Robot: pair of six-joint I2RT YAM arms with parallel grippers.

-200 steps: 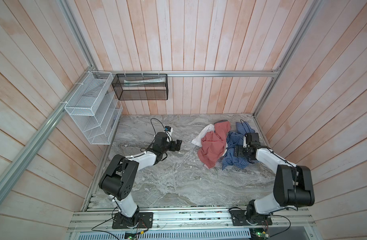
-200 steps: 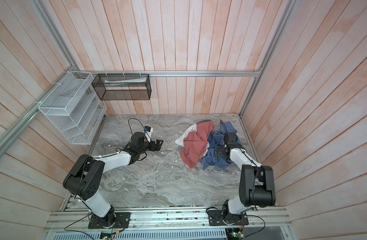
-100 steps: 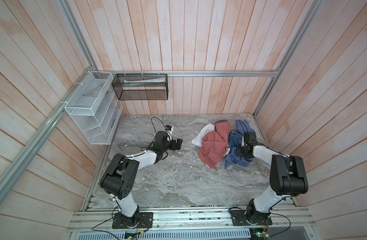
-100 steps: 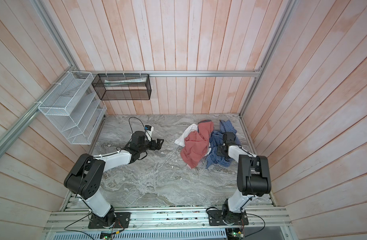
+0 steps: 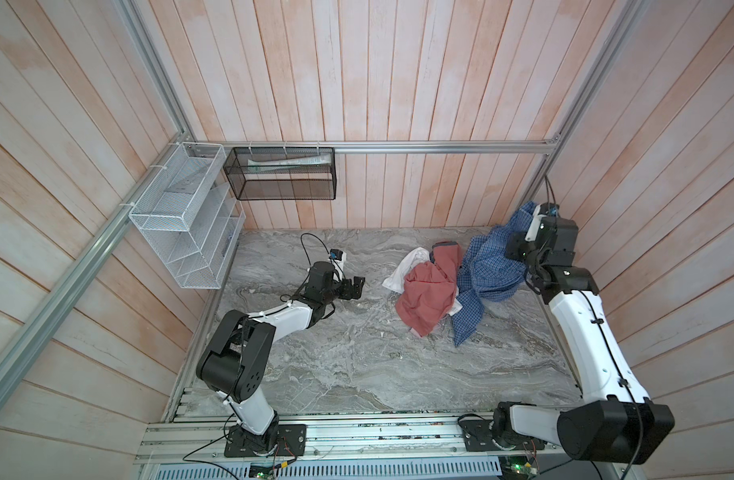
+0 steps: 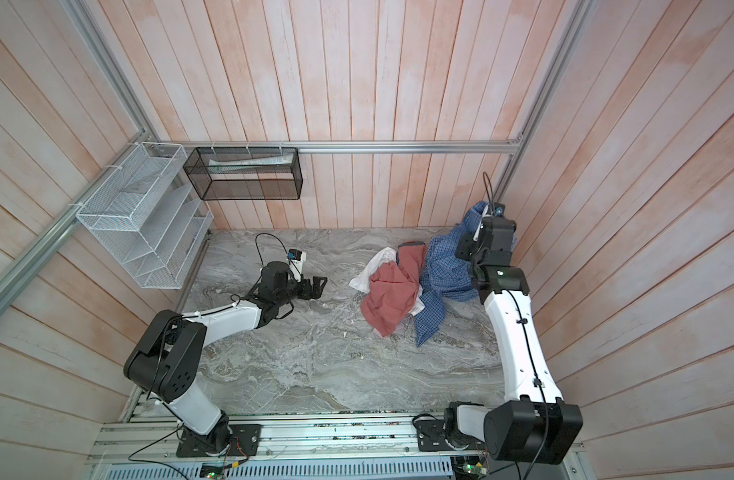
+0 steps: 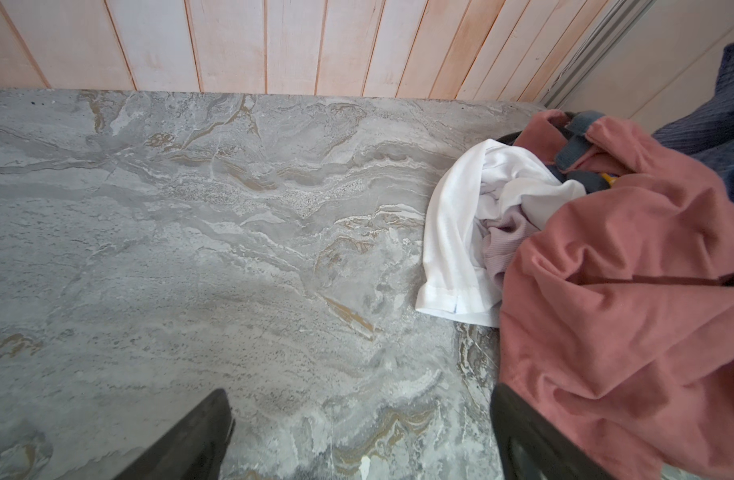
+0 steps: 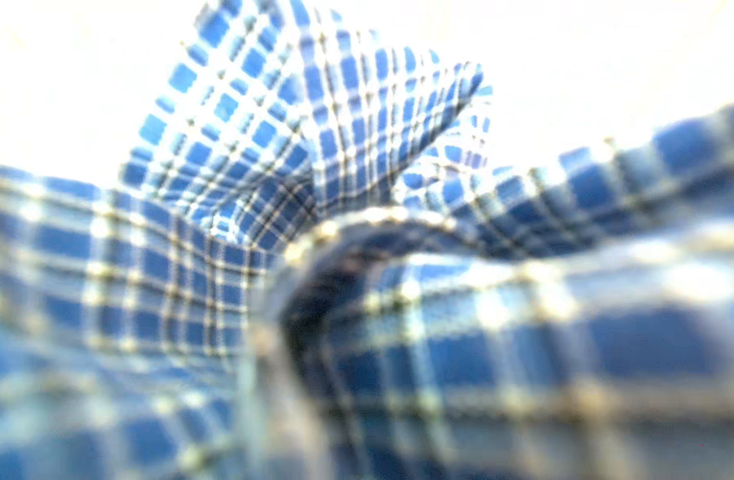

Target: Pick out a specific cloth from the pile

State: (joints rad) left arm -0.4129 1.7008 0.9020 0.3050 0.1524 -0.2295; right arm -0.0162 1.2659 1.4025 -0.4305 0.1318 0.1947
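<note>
progress looks close to halfway: the right cloth is seized, but it is not yet clear of the pile.

in both top views the right gripper [image 5: 511, 250] hangs over the far right corner of the tabletop [image 5: 336, 365], pressed together on a fold of the shirt [image 5: 488, 270]. the shirt's upper part is raised off the surface. its tail lies on the tabletop, touching the pink garment [image 5: 429, 286] of the pile [image 5: 423, 309]. the white cloth [image 5: 402, 270] pokes out on the pile's other side, away from the shirt. the left gripper [image 5: 354, 286] sits low near the left middle of the tabletop, spread and holding nothing, close to the pile.

in the left wrist view the spread left gripper [image 7: 359, 395] frames bare tabletop, with the pink garment [image 7: 627, 311] and white cloth [image 7: 452, 232] beside one finger.

in the right wrist view blurred checked shirt [image 8: 274, 166] fills most of the view. the jaws are hidden there.

what seems left is to draw the tail free of the pink garment and set the shirt down apart.
</note>
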